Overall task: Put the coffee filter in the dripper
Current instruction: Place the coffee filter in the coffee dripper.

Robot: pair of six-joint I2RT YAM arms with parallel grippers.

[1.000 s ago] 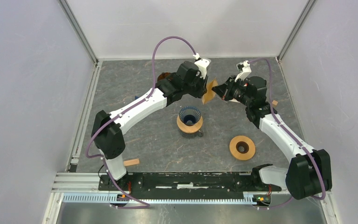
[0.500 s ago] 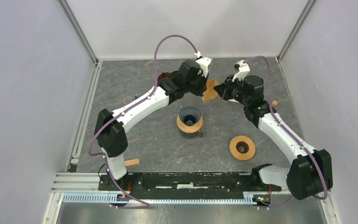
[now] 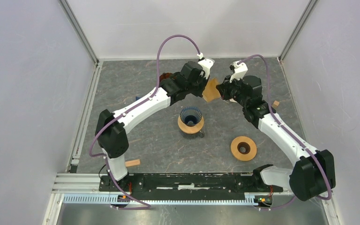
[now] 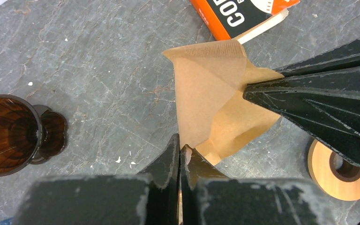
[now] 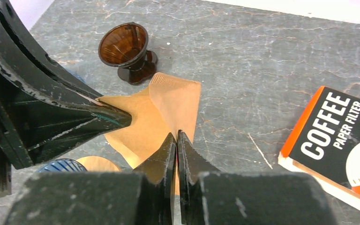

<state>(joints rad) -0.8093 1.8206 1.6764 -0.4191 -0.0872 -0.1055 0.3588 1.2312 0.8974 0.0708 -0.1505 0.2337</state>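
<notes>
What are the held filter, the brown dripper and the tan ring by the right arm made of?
Coffee filter: thin unbleached brown paper, matte, crimped seam along one edge. Brown dripper: translucent amber, ribbed, glossy; plastic or glass, cannot tell which. Tan ring: probably light wood, matte.

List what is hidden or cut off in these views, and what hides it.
Coffee filter box: right wrist view, cut by the right edge.
Brown dripper: left wrist view, cut by the left edge.
Wooden ring: left wrist view, partly behind the right gripper.
Paper filter: top view, too small for detail.
</notes>
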